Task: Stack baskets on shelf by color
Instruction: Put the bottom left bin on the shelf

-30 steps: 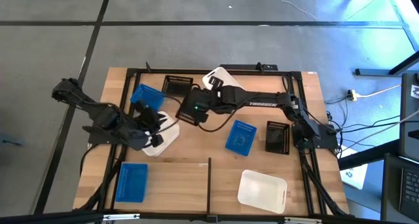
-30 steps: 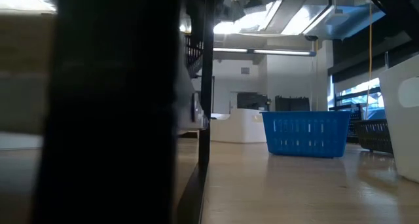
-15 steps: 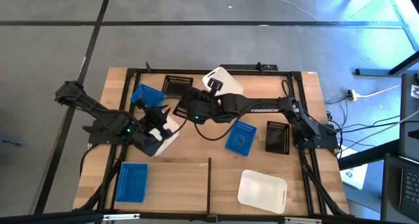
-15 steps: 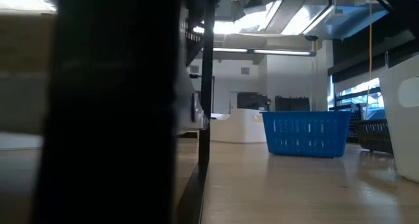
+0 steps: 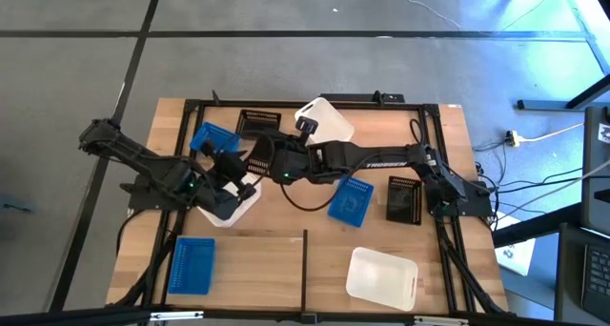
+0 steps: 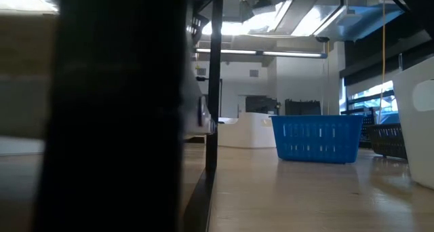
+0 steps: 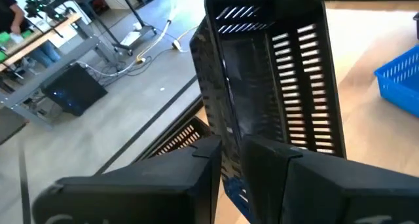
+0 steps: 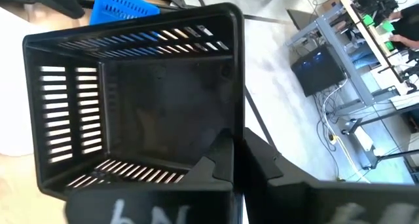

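gripping one black slotted basket (image 8: pixel 134 99) above the shelf (image 5: pixel 286 259), left-centre: right gripper (image 8: pixel 234 160) jaws clamped on its rim, left gripper (image 7: pixel 229 160) jaws still part open around its wall.

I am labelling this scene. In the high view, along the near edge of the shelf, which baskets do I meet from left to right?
Blue basket at the near left, then white basket at the near right. Between them only a thin black rail crosses the shelf.
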You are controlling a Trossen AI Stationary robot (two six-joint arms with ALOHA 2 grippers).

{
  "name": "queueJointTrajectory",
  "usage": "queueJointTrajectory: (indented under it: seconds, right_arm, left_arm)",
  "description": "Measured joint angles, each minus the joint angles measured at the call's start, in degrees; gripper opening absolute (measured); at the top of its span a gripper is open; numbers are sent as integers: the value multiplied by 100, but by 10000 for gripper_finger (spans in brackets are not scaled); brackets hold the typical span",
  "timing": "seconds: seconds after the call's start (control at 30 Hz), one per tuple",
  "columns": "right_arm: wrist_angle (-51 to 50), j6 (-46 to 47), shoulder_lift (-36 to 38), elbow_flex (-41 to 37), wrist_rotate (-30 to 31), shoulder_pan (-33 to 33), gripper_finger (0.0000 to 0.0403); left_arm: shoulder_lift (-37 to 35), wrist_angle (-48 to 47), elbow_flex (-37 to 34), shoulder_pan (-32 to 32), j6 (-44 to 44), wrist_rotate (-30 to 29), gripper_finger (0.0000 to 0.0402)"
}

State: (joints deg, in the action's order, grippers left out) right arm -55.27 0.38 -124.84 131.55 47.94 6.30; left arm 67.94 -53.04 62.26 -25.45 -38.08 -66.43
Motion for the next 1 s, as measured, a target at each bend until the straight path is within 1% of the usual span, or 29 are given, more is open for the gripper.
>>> queueJointTrajectory:
  seconds: [0.13, 0.23, 0.7, 0.87, 1.0]
  right_arm:
    - [51, -79, 0, 0, -27, 1, 1]
    - [95, -81, 0, 0, -179, -1, 1]
    - [150, -90, 0, 0, -214, -13, 1]
    - [157, -88, 0, 0, -223, -25, 1]
    - [156, -87, 0, 0, -221, -27, 1]
  left_arm:
    - [0, 3, 0, 76, 65, 4, 55]
    - [0, 22, 0, 125, 76, 7, 55]
    - [0, 282, 0, 144, 101, 50, 55]
    - [-2, 291, 0, 41, 417, 122, 55]
    - [-2, 282, 0, -16, 430, 128, 55]
